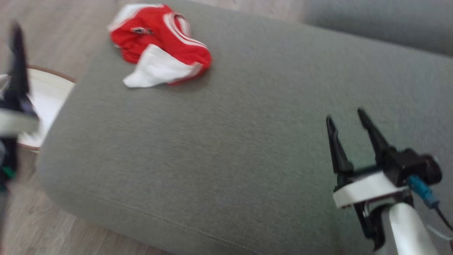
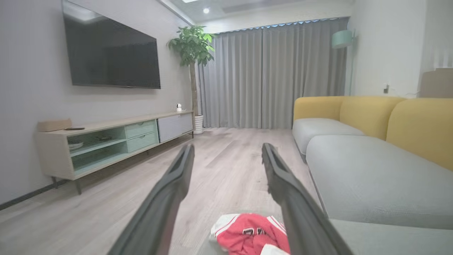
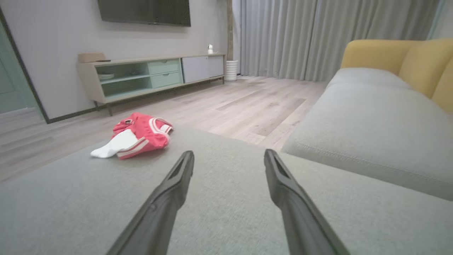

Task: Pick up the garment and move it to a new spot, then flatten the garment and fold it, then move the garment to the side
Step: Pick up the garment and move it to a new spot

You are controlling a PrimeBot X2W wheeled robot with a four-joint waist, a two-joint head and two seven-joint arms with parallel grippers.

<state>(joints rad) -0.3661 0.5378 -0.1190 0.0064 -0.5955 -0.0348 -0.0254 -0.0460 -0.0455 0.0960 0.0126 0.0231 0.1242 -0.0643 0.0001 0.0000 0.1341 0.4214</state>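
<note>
Jaws of the left gripper (image 2: 228,146) and right gripper (image 1: 345,115) are spread wide, with nothing held between the long, dark, tapered fingers. A crumpled red jersey (image 1: 159,46) with white trim is seen lying on a grey woven sofa cushion (image 1: 230,148), near its rounded far-left corner, well apart from the right gripper.
</note>
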